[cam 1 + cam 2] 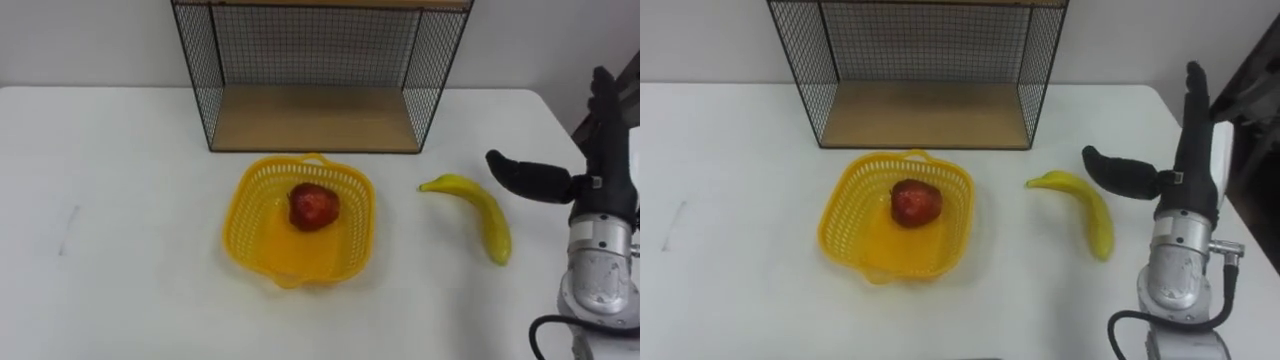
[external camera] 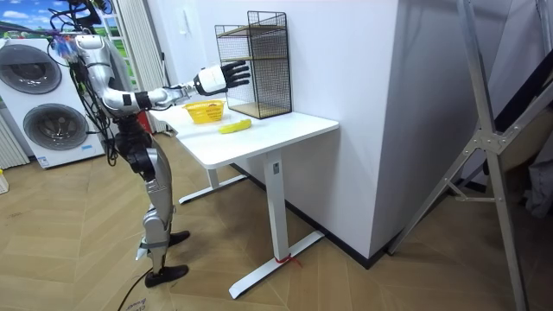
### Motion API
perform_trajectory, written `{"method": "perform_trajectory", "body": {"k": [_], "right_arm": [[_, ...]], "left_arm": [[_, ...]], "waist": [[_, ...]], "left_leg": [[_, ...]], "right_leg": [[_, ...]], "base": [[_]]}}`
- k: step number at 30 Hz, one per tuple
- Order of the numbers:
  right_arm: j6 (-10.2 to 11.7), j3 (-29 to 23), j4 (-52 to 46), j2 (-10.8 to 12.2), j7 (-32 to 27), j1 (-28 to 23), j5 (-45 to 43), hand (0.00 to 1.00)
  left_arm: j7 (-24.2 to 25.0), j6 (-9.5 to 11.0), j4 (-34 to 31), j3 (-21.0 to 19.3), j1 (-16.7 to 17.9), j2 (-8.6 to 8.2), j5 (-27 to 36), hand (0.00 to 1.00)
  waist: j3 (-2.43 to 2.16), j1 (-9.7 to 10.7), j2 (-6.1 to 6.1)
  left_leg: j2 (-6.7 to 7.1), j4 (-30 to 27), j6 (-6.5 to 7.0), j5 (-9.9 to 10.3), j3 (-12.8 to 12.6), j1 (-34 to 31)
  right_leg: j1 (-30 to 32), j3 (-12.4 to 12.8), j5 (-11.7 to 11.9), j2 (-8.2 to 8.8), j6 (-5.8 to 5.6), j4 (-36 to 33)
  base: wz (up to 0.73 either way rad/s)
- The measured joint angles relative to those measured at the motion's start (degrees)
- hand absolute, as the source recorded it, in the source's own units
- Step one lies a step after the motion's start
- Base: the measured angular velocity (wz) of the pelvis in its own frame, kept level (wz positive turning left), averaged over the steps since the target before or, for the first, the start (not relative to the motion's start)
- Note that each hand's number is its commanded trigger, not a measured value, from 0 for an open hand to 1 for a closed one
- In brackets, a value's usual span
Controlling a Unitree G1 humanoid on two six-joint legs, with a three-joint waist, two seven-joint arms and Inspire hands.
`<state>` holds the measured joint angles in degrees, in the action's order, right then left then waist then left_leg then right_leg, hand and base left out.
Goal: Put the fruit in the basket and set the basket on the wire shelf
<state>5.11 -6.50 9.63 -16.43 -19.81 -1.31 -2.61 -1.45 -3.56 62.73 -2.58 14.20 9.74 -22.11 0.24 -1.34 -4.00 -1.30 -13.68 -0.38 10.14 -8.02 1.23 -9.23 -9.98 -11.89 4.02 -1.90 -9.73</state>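
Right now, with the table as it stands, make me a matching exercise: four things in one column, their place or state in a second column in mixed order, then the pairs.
Things
1. red fruit
2. banana
3. right hand
4. wire shelf

Place or state
A. stands at the back of the table, behind the basket
B. open, fingers straight, to the right of the banana
C. lies inside the basket
D. lies on the bare table, to the right of the basket

Pairs: 1-C, 2-D, 3-B, 4-A
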Motion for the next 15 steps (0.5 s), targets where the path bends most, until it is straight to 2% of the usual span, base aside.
{"method": "perform_trajectory", "body": {"k": [4,7,10,15], "right_arm": [[-2.8,0.3,4.6,0.0,0.2,0.1,0.0,0.0],[-4.3,0.3,6.6,-0.6,1.6,0.2,0.3,0.0],[-6.0,0.3,8.0,-0.8,2.9,0.7,0.1,0.0],[-6.5,0.4,14.5,-1.4,6.6,3.8,0.0,0.0]], "left_arm": [[0.1,-2.0,-2.8,-0.2,0.4,0.03,-0.1,0.0],[0.6,-3.4,-5.4,-0.8,1.1,0.04,-0.1,0.0],[0.6,-3.7,-5.9,-1.3,1.1,0.03,-0.1,0.0],[0.9,-3.9,-5.9,-2.1,1.3,0.06,-0.2,0.0]], "waist": [[0.21,-0.5,-0.29],[0.15,-0.6,-0.2],[0.07,-0.6,-0.09],[0.01,-0.7,-0.02]], "left_leg": [[-0.03,-0.1,0.0,0.0,0.1,-0.8],[-0.02,-0.3,0.04,0.0,0.1,-1.2],[-0.02,-0.8,0.06,0.0,0.1,-1.4],[-0.04,-0.8,0.06,0.0,0.1,-1.0]], "right_leg": [[0.6,-0.2,0.0,0.0,-0.01,0.0],[1.1,-0.1,0.0,0.01,0.0,0.0],[1.2,-0.2,0.0,0.02,0.0,-0.1],[1.0,0.2,0.0,0.01,0.0,-0.2]], "base": [[0.01],[0.0],[0.0],[-0.03]]}}
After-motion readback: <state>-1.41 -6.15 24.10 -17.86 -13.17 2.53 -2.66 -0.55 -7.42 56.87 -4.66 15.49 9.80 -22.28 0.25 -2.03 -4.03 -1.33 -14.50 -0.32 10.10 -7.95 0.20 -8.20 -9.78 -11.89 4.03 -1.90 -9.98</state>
